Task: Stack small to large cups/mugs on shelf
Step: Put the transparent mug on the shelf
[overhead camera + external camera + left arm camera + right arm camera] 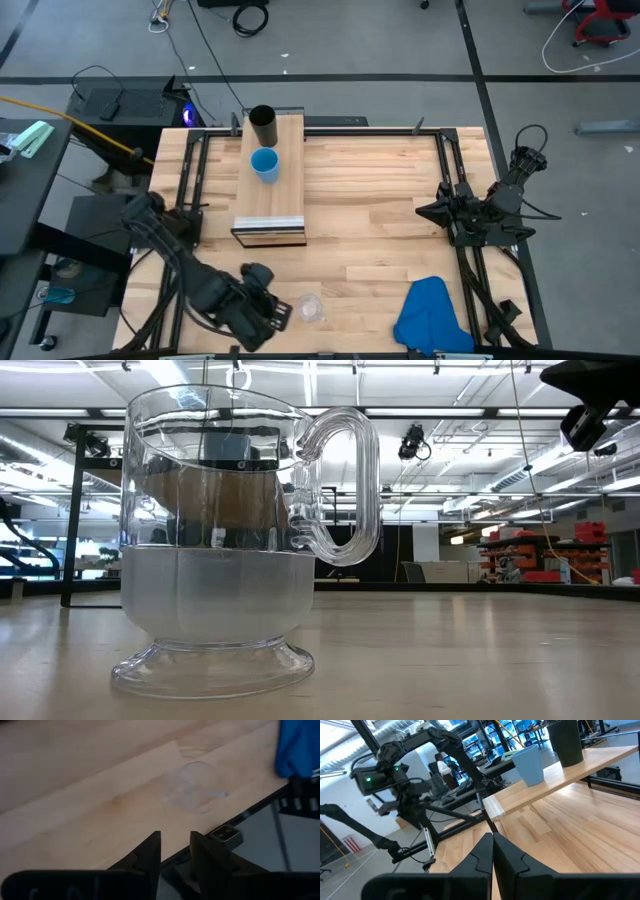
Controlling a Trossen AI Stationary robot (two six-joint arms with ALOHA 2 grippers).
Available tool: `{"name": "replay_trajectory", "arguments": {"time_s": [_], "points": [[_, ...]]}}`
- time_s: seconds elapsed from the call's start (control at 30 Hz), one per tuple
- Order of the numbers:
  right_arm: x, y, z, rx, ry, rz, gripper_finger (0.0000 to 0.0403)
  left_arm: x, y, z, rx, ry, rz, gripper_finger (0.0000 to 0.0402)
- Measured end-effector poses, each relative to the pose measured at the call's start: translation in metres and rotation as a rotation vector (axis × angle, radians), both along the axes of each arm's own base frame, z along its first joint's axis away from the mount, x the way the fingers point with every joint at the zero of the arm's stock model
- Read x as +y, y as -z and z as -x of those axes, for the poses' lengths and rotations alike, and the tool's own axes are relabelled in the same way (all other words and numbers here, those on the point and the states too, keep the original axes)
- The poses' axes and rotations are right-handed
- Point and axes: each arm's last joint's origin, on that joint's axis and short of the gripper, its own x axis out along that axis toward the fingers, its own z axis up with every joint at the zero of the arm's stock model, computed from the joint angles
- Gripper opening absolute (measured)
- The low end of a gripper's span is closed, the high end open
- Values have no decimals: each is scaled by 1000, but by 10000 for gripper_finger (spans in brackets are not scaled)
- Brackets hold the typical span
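Wooden table (380, 210), clear cup (311, 307), left tool (283, 312) beside

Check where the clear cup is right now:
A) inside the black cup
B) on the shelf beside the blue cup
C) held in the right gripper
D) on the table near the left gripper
D: the clear cup stands on the table just ahead of the left gripper, while the shelf carries only the blue cup and the black cup.
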Motion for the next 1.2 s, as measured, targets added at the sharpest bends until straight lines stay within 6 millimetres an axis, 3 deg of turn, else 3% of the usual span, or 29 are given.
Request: {"name": "replay_trajectory", "arguments": {"time_s": [0.2, 0.4, 0.93, 1.2], "points": [[0, 0, 0, 0, 0, 0, 16, -4, 25, -36, -44, -48, 38, 111], [0, 0, 0, 0, 0, 0, 16, -1, 44, -58, -25, -51, 68, 108], [0, 0, 0, 0, 0, 0, 16, 9, 70, -75, 99, -28, 60, 76], [0, 0, 0, 0, 0, 0, 16, 11, 81, -80, 127, -22, 35, 80]]}}
